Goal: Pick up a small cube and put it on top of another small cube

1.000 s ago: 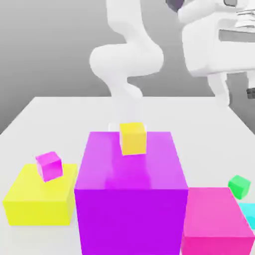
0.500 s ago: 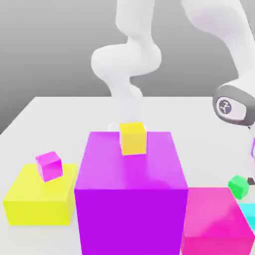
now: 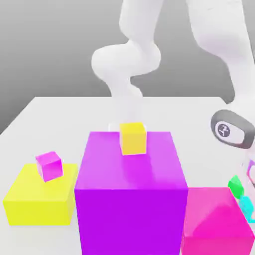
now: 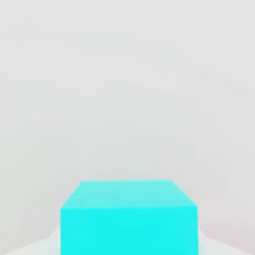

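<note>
The small cyan cube [image 3: 246, 206] is held just above the white table at the exterior view's right edge, partly hidden behind the pink block. In the hand view the cyan cube [image 4: 128, 219] looms close, held between the fingers above the white table. My gripper [image 3: 250, 191] hangs low at the right edge, holding the cyan cube, with the wrist [image 3: 229, 129] above it. The small yellow cube [image 3: 133, 138] stands on top of the big purple block [image 3: 130, 199], far to the left of the gripper.
A small green cube [image 3: 234, 185] sits just behind the cyan one, beside the hand. The big pink block [image 3: 214, 221] stands right beside the cyan cube. A small magenta cube [image 3: 49, 165] rests on the large yellow block [image 3: 37, 201] at the left.
The arm has swung down at the exterior view's right, from high above the table to the cyan cube. It now partly covers the green cube. The cyan cube has moved up a little; no other cube has moved.
</note>
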